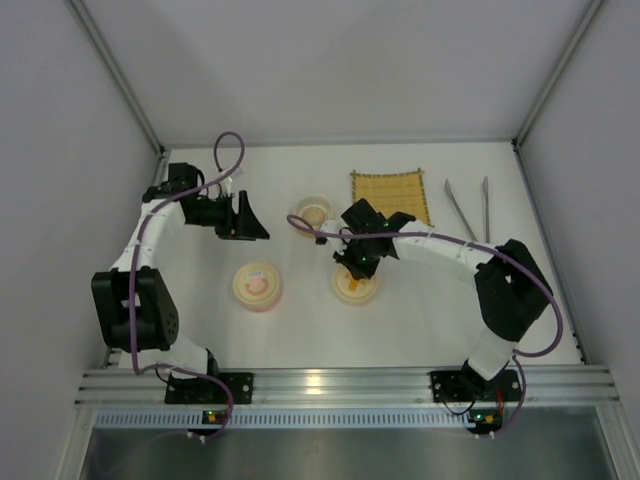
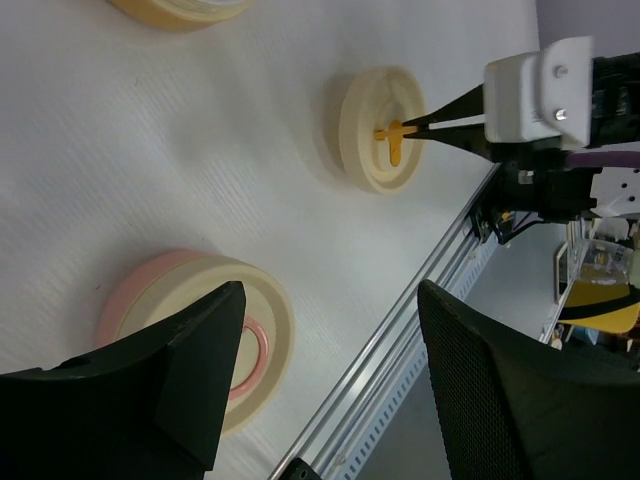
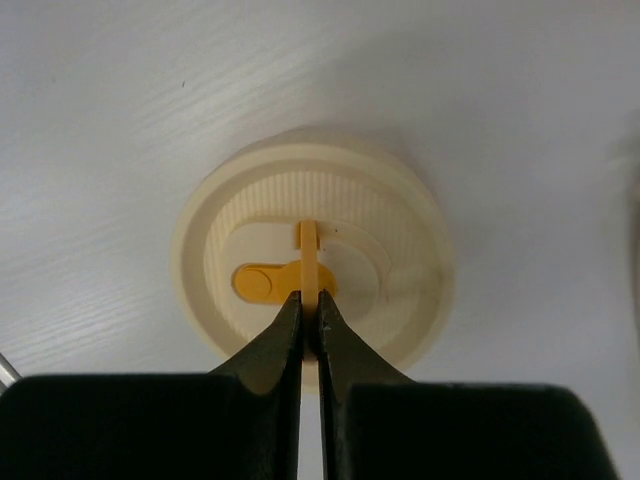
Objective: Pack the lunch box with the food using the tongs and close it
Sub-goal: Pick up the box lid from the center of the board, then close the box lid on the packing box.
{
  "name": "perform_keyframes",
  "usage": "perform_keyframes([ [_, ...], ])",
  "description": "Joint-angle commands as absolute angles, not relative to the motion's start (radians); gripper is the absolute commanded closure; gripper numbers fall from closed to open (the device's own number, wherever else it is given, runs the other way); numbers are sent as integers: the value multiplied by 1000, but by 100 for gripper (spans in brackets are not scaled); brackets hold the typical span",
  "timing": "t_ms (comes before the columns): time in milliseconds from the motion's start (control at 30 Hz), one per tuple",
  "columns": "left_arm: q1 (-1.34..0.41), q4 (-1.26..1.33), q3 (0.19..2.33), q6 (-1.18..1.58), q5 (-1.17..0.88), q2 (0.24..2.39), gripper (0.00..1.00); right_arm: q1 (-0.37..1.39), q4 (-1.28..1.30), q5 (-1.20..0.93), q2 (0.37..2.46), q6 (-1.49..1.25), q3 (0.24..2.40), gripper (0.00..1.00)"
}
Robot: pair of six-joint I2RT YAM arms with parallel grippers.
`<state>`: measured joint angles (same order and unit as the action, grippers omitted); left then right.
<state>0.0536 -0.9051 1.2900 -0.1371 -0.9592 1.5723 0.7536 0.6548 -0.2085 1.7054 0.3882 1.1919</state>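
Note:
A round cream lid with an orange tab lies flat in the middle of the table, also seen as the lid from above. My right gripper is shut on the upright orange tab, its fingertips pinching it from the side. The left gripper hangs open and empty over the left part of the table. The silver tongs lie untouched at the far right. An open cream bowl behind the lid holds something pale, perhaps food.
A second cream lid with a pink ring sits left of centre, in front of my raised left gripper. The yellow woven mat lies at the back beside the tongs. The metal rail marks the table's near edge.

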Motion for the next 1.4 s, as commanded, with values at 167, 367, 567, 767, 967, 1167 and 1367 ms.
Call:
perform_keyframes([
  [167, 81, -732, 1264, -55, -859, 1528, 26, 749, 626, -109, 1746, 376, 1529, 100],
  [367, 81, -677, 1436, -3, -817, 1711, 31, 721, 578, -75, 1761, 368, 1595, 100],
  [567, 80, -595, 1460, 83, -867, 1782, 32, 687, 609, -75, 1917, 394, 1785, 100],
  [767, 81, -587, 1410, 64, -857, 1747, 31, 683, 624, -100, 2084, 388, 1991, 100],
  [967, 81, -588, 1387, 71, -870, 1726, 31, 675, 621, -127, 2195, 373, 2112, 100],
  [1167, 83, -574, 1379, 89, -885, 1726, 31, 673, 635, -143, 2252, 370, 2149, 100],
  [1367, 83, -568, 1373, 94, -890, 1730, 31, 669, 646, -146, 2273, 376, 2137, 100],
])
